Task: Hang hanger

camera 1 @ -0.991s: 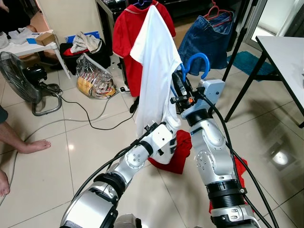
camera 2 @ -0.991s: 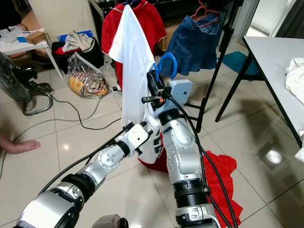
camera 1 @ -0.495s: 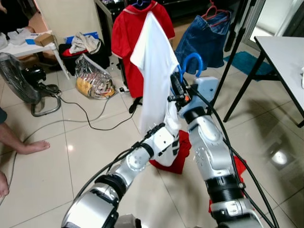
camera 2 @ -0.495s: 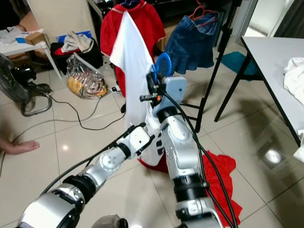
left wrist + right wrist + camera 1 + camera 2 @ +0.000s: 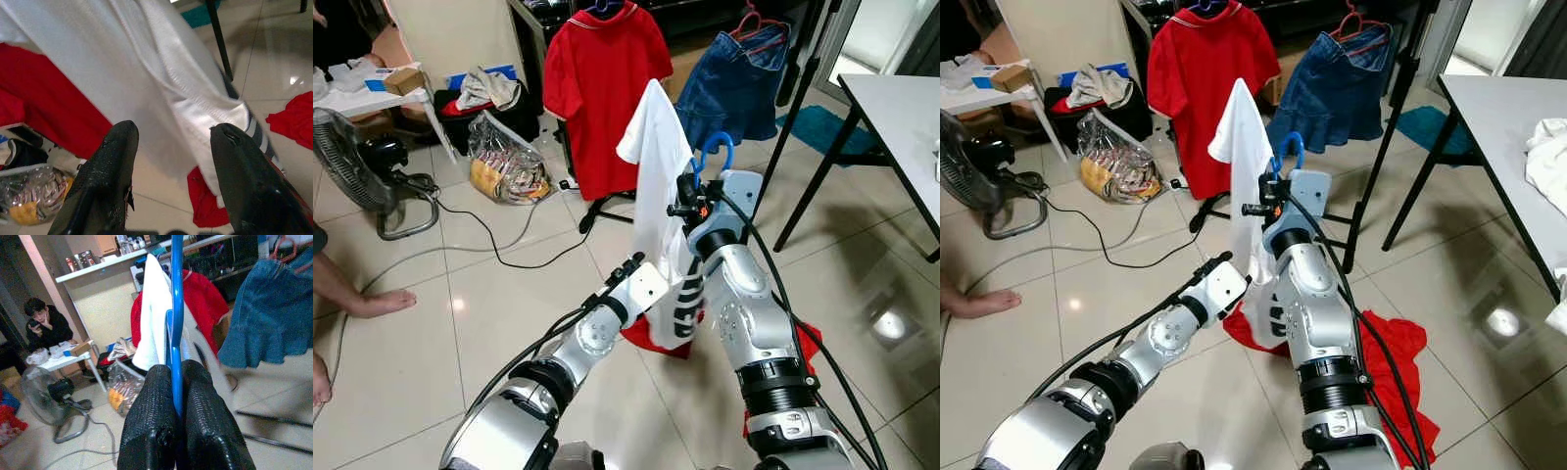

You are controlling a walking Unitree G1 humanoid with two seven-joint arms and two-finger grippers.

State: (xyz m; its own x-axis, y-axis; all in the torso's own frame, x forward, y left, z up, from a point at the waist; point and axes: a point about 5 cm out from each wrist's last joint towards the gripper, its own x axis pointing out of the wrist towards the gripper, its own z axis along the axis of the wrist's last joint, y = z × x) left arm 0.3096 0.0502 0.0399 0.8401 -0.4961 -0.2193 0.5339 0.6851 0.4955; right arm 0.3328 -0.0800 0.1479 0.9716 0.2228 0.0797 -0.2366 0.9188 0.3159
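Blue plastic, the hanger (image 5: 176, 308) is clamped upright in the closed right pincer (image 5: 177, 382), its white shirt (image 5: 656, 186) draped below; the rail with the red shirt (image 5: 602, 88) lies ahead and higher; the left pincer (image 5: 171, 161) is spread, empty, beside the hem.

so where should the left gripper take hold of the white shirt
Probably the hem edge of the white shirt, where it hangs thick and folded just ahead of the open left gripper. Come from below and from the robot's left, since the right gripper holds the blue hanger above and the cloth hangs free below it.
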